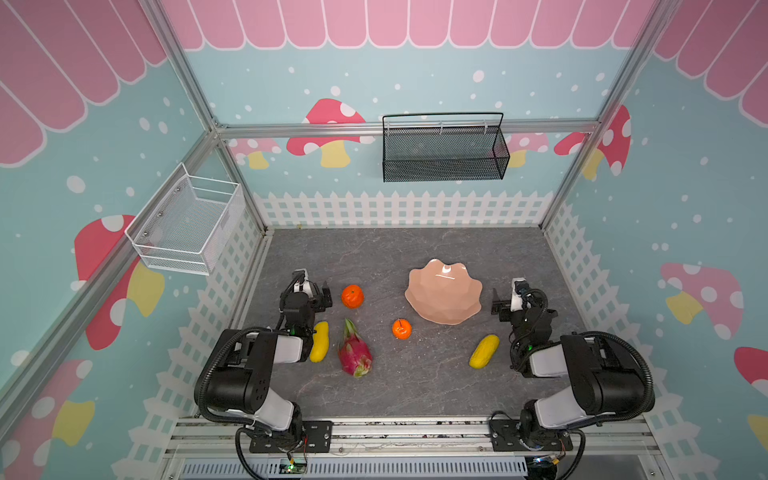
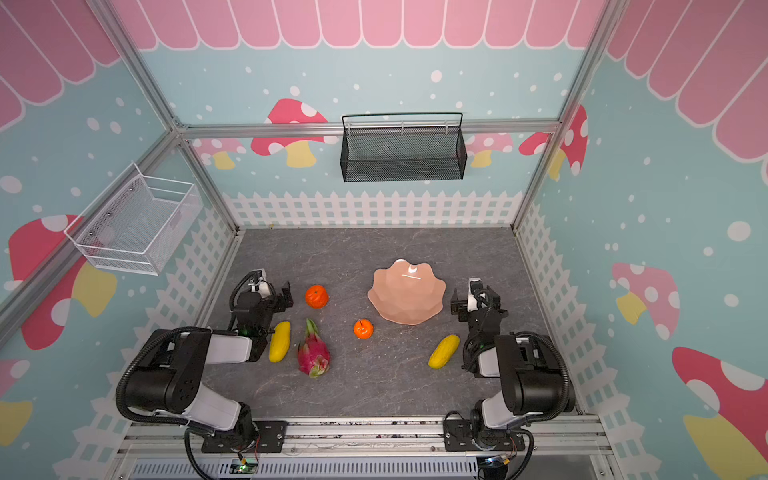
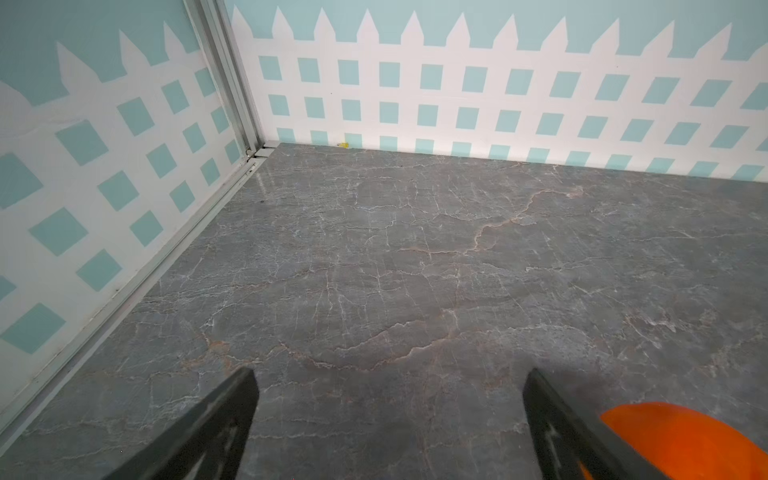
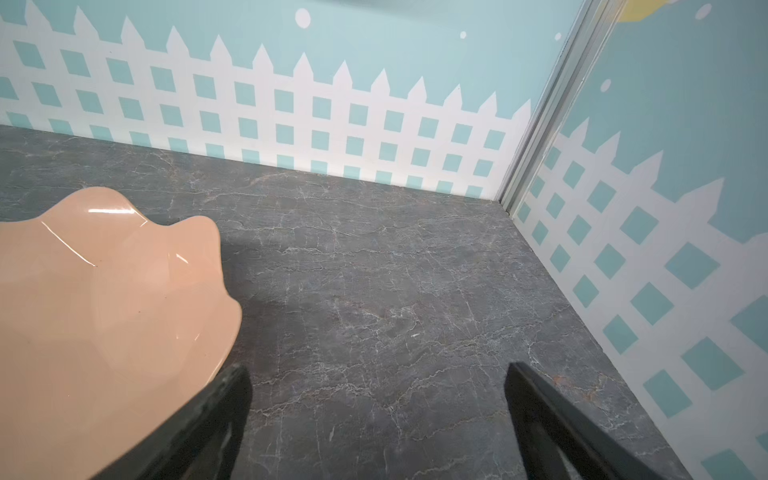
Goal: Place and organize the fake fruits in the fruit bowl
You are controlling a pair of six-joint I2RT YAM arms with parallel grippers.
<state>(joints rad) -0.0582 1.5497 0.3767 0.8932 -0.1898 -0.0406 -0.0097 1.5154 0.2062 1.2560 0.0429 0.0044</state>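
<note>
Where the fruit bowl (image 4: 195, 291) ends, bare tabletop (image 4: 374, 291) reaches the wall (image 4: 332, 120).

Grey marbled tabletop (image 1: 415, 386) carrying six loose things.
The fruit bowl (image 1: 444, 299) sits right of centre; larger orange (image 1: 352, 296), dragon fruit (image 1: 354, 353) and one mango (image 1: 319, 342) toward the left edge; smaller orange (image 1: 402, 328) central; second mango (image 1: 484, 351) toward the right edge.

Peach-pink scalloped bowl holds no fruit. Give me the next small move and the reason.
Probably shift the left pincer sideways toward the larger round orange plastic fruit until it sits between the fingers. The pincer is open and empty, that orange lies just beside one finger, and the glossy peach-pink scalloped bowl holds nothing yet.
</note>
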